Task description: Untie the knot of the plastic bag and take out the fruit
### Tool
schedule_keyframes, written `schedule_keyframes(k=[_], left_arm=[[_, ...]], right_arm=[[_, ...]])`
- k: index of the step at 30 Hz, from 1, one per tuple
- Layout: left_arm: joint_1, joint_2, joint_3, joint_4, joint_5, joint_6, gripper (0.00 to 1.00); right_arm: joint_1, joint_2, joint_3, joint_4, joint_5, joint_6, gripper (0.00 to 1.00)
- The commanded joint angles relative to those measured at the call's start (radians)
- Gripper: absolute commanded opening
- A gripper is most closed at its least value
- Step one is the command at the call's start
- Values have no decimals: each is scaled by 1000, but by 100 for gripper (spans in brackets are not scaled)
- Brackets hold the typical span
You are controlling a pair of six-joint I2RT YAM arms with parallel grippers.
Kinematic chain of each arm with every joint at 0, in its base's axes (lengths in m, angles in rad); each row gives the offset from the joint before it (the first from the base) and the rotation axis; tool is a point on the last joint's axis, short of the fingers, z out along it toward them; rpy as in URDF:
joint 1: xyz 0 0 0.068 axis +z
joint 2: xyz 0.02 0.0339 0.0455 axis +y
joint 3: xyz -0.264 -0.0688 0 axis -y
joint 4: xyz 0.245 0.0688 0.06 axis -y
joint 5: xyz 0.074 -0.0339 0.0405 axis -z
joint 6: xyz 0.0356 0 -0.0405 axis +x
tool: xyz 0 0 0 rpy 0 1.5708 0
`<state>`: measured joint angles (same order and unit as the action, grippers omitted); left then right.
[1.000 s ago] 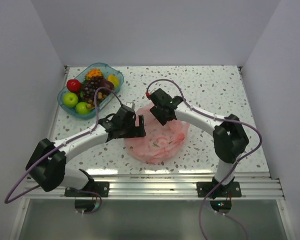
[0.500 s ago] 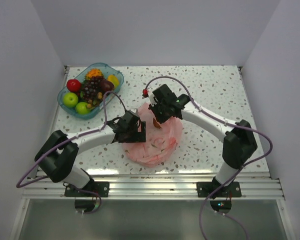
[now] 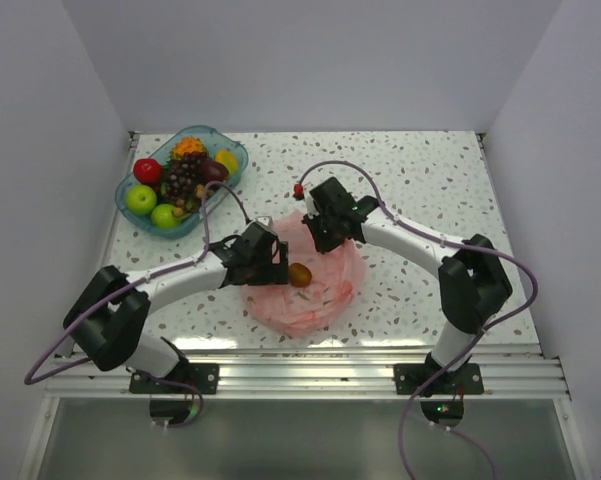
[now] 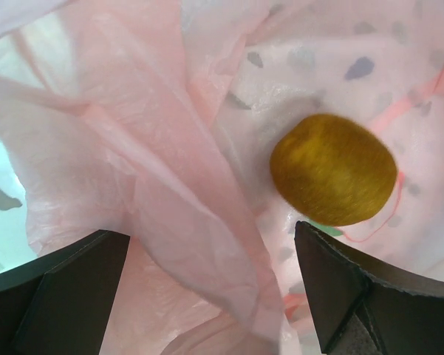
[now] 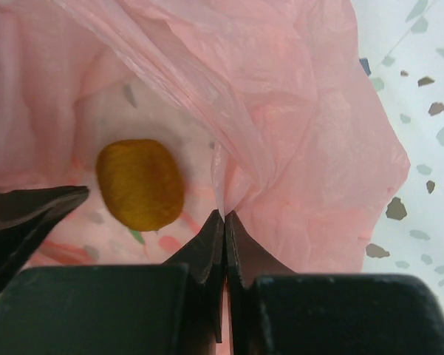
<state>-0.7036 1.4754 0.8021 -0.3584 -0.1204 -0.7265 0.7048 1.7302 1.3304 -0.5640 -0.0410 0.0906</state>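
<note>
The pale-pink plastic bag (image 3: 315, 295) lies crumpled at the table's middle, its mouth spread wide. One golden-brown oval fruit (image 3: 300, 274) rests inside on the thin plastic, plain in both wrist views (image 4: 334, 168) (image 5: 140, 185). My right gripper (image 5: 224, 214) is shut on a pinched fold of the bag (image 5: 318, 148) at its far rim, just right of the fruit. My left gripper (image 4: 207, 248) is open over the bag's left side, a loose fold of the bag (image 4: 133, 148) between its fingers and the fruit just beyond its right finger. The knot is out of view.
A clear blue tray (image 3: 123, 197) at the back left holds green apples, a red apple, dark grapes and other pieces. Speckled tabletop (image 3: 430, 180) surrounds the bag. White walls close in the sides and back. My left finger (image 5: 29, 214) shows in the right wrist view.
My right gripper has shut on the bag's fold. The left gripper moved down over the bag's edge. The golden-brown fruit came into view.
</note>
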Motion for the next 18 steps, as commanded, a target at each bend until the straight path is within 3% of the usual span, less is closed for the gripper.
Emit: schedule_keyframes(k=[1,14,18], left_arm=[[-4,-84,22,-40,-39,-21,100],[-5,-342,196,-300,-226,-57,100],[-5,-326,250,-225,-135,-40,100]], right_arm=[[-8,14,-16,49,36,43,0],[-10,3,-26,70,84,109,0],[-10,6,-54,87,93,139,0]])
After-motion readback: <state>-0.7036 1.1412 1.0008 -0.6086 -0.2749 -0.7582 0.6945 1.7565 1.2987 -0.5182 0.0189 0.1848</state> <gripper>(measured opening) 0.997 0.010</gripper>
